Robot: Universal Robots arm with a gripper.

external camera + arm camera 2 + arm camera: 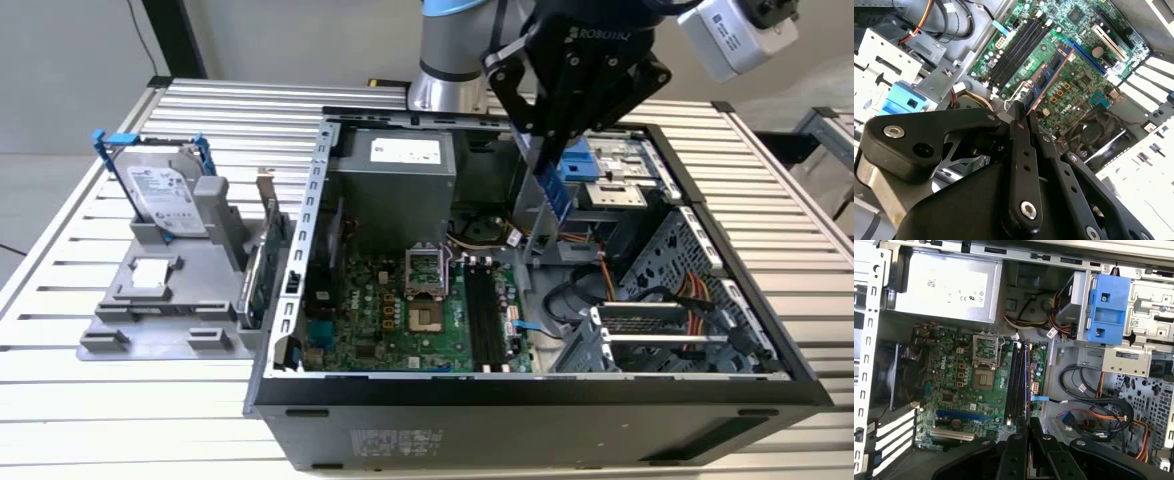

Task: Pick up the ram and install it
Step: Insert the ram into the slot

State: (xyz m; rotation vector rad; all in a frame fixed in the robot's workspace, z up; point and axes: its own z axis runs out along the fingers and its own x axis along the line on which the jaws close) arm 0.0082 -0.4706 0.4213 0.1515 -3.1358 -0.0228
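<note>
Starting at the exterior view's left, a silver hard drive in a blue frame stood on a grey stand on the slatted table, well apart from me. Next came the open computer case, its green motherboard and black memory slots lying bare. In the upper middle of that frame my gripper was pinching the ram by its upper end, so the stick hung upright above the board, not seated in any slot. Just beside it to the right sat a blue drive caddy, then the perforated drive cage with orange cables.
</note>
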